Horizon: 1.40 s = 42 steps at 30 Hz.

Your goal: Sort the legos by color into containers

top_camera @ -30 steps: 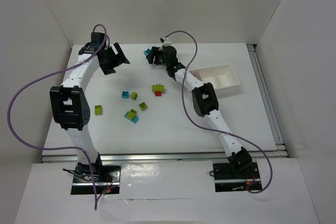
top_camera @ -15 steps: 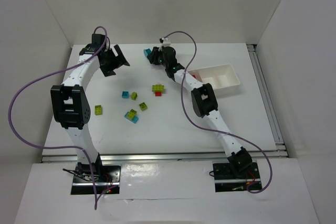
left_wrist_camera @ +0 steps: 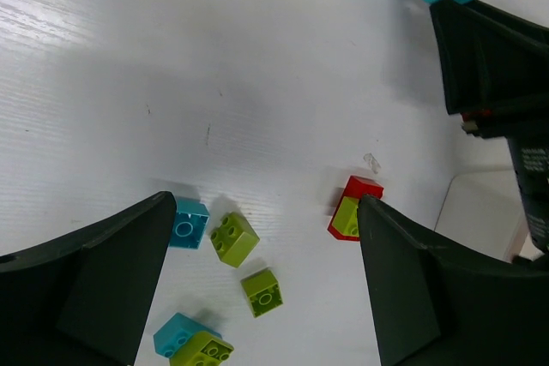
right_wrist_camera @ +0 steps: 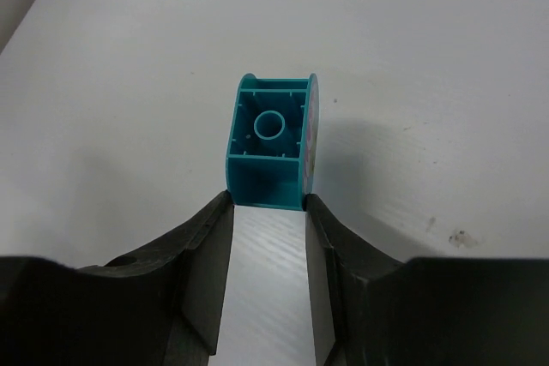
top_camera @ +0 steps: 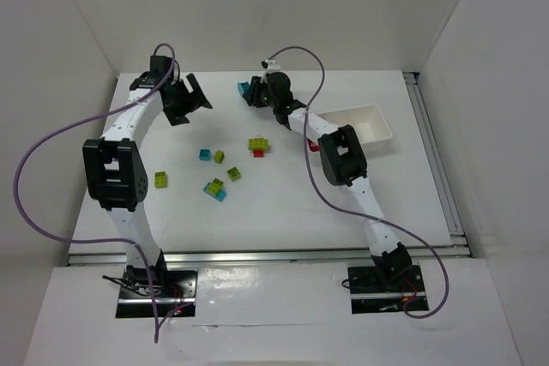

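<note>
Near edge: only the overhead cam shows the two arm bases and the whole white table (top_camera: 274, 220). It also catches a lone yellow-green brick (top_camera: 161, 179) at near left, which the left wrist cam misses. Mid-table are the loose legos: a cyan/green stack (top_camera: 214, 188), a green brick (top_camera: 233, 174), a cyan brick (top_camera: 205, 155) just beside a second green brick (top_camera: 219, 157), and a green-on-red stack (top_camera: 258, 146). The left wrist cam sees that same cluster below its fingers (left_wrist_camera: 86, 289), close enough to show the studs. Left jaws are wide apart, holding nothing, hovering over the far-left table. Right jaws at far centre are clamped on a rounded cyan brick (right_wrist_camera: 270, 139). Only the right wrist cam shows the grip: pads flush on both sides, hollow underside facing the lens. Can't tell if it's off the table. White tray (top_camera: 369, 116) sits far right, its left end hidden under the right arm, so the compartments aren't readable. The surface has a faint grain, and plain white walls (top_camera: 257, 6) stand left, back and right.
</note>
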Each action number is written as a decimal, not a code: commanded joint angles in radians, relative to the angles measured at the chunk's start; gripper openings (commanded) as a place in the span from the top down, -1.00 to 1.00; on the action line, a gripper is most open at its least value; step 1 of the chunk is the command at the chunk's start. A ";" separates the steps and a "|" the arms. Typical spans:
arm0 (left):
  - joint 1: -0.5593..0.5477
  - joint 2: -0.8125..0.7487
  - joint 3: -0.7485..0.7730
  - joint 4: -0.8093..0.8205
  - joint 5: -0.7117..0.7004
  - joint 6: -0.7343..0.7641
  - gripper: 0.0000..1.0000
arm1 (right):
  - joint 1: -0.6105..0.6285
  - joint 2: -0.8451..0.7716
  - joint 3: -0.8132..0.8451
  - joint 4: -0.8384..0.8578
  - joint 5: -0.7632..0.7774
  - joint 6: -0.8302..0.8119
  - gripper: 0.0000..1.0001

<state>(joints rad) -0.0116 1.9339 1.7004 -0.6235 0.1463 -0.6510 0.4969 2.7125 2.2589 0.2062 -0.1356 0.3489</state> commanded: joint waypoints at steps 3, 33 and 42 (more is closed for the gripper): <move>0.004 -0.036 -0.008 -0.001 0.035 0.033 -0.93 | 0.038 -0.343 -0.186 -0.023 0.031 -0.041 0.87; -0.361 0.255 0.475 -0.189 0.318 0.159 -0.91 | -0.302 -1.335 -1.134 -0.522 0.265 -0.060 0.90; -0.361 0.215 0.464 -0.220 0.271 0.186 -0.91 | -0.320 -1.159 -1.075 -0.452 0.232 -0.091 0.55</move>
<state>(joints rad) -0.3775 2.1921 2.1387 -0.8165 0.4240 -0.4950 0.1825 1.5208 1.1294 -0.3027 0.1196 0.2871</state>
